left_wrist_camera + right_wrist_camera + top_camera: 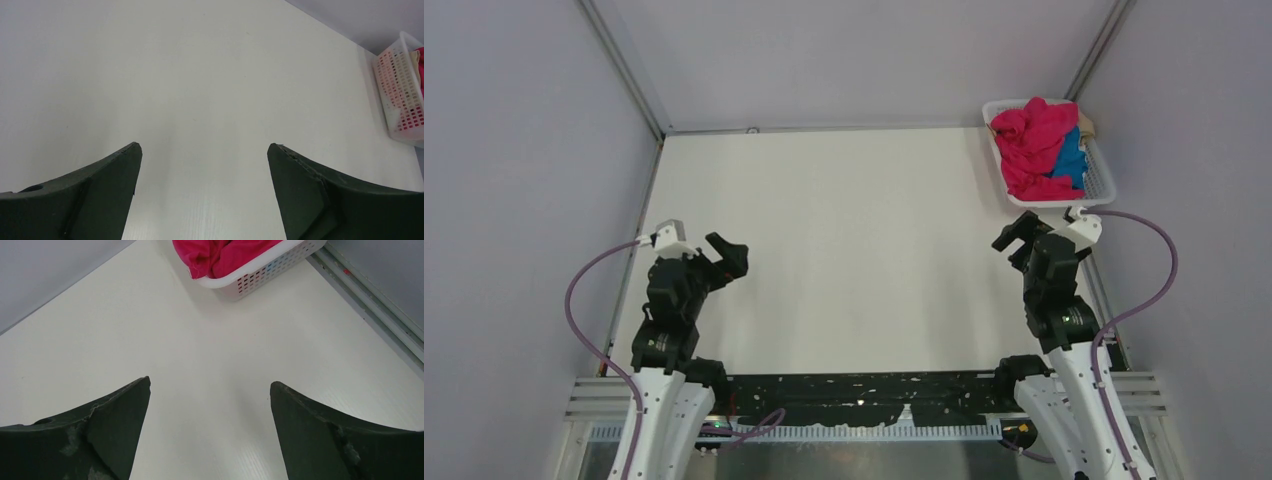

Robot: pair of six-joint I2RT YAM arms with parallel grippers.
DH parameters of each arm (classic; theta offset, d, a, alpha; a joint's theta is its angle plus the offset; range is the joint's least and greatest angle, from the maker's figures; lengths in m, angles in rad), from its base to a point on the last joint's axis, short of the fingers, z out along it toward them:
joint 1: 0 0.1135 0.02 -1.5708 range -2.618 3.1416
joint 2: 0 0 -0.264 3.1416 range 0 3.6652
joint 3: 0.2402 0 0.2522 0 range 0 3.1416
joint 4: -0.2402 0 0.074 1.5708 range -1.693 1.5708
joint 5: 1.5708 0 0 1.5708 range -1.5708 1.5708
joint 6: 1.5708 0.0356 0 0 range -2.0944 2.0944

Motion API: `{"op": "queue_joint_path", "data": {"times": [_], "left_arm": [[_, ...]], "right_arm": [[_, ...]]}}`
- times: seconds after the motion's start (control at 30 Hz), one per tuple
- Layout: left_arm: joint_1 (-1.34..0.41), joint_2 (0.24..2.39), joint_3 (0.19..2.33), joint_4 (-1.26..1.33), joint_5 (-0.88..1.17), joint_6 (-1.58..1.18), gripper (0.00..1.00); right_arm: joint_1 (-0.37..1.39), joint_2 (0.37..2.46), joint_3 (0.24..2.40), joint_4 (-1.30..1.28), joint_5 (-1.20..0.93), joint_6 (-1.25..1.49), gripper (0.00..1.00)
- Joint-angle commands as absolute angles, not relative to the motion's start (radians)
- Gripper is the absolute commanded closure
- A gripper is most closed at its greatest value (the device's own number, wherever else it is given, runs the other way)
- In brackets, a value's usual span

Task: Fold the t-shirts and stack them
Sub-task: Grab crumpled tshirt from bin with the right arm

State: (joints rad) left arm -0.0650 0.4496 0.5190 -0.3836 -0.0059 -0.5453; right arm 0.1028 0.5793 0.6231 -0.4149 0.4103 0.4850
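Overhead view: nothing is folded yet. The three t-shirts lie bunched together in the white plastic lattice basket (1064, 204) at the far right corner of the pale table (854, 250). The large crimson-pink fabric t-shirt (1032, 140) is on top, spilling over the rim. The bright blue t-shirt (1074, 162) shows beneath it, and only a scrap of the pale beige t-shirt (1087, 124) shows at the back.

Wrist views: I see the left gripper (203, 146) and the right gripper (210, 382) both spread wide and holding nothing. The right one is just short of the basket.

I judge the cloth light, limp and prone to dragging its neighbours along. I would pinch the crimson-pink shirt at its raised top fold and lift slowly.
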Motion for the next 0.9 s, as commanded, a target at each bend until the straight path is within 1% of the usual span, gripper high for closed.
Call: {"op": "queue_joint_path", "data": {"times": [0.0,0.07,0.1,0.2,0.23,0.27,0.33,0.37,0.4,0.5,0.6,0.67,0.7,0.77,0.83,0.87], "left_arm": [[-0.062,0.458,0.518,-0.323,0.012,-0.555,0.01],[-0.061,0.473,0.523,-0.309,0.021,-0.555,0.01],[-0.061,0.48,0.526,-0.3,0.023,-0.556,0.01],[-0.061,0.501,0.532,-0.281,0.02,-0.555,0.01],[-0.061,0.508,0.531,-0.274,0.016,-0.555,0.01],[-0.063,0.514,0.531,-0.27,0.01,-0.556,0.01],[-0.061,0.526,0.526,-0.262,0.008,-0.554,0.01],[-0.061,0.53,0.526,-0.259,0.008,-0.554,0.01],[-0.061,0.534,0.525,-0.256,0.008,-0.554,0.01],[-0.061,0.543,0.525,-0.253,-0.019,-0.554,0.01],[-0.061,0.549,0.52,-0.248,-0.021,-0.554,0.01],[-0.06,0.55,0.519,-0.249,-0.039,-0.556,0.01],[-0.062,0.549,0.518,-0.251,-0.047,-0.557,0.01],[-0.06,0.548,0.517,-0.254,-0.061,-0.557,0.01],[-0.06,0.549,0.521,-0.26,-0.071,-0.557,0.01],[-0.061,0.55,0.523,-0.262,-0.075,-0.557,0.01]], "right_arm": [[0.107,0.639,0.656,-0.261,0.425,0.391,0.05],[0.098,0.725,0.71,-0.21,0.444,0.382,0.05],[0.089,0.823,0.747,-0.24,0.445,0.391,0.05],[0.04,1.053,0.982,-0.3,0.466,0.422,0.05],[0.03,1.163,1.029,-0.319,0.477,0.431,0.05],[0.019,1.213,1.108,-0.324,0.493,0.456,0.05],[-0.031,1.396,1.21,-0.316,0.493,0.5,0.05],[-0.043,1.436,1.24,-0.316,0.499,0.521,0.05],[-0.056,1.513,1.315,-0.318,0.511,0.554,0.05],[-0.069,1.652,1.419,-0.325,0.521,0.562,0.05],[-0.084,1.818,1.584,-0.375,0.522,0.569,0.05],[-0.1,1.904,1.668,-0.425,0.483,0.588,0.01],[-0.108,1.926,1.696,-0.449,0.443,0.603,0.03],[-0.11,1.965,1.685,-0.437,0.399,0.629,0.09],[-0.11,1.971,1.641,-0.386,0.36,0.652,0.18],[-0.11,1.962,1.624,-0.339,0.346,0.654,0.34]]}}
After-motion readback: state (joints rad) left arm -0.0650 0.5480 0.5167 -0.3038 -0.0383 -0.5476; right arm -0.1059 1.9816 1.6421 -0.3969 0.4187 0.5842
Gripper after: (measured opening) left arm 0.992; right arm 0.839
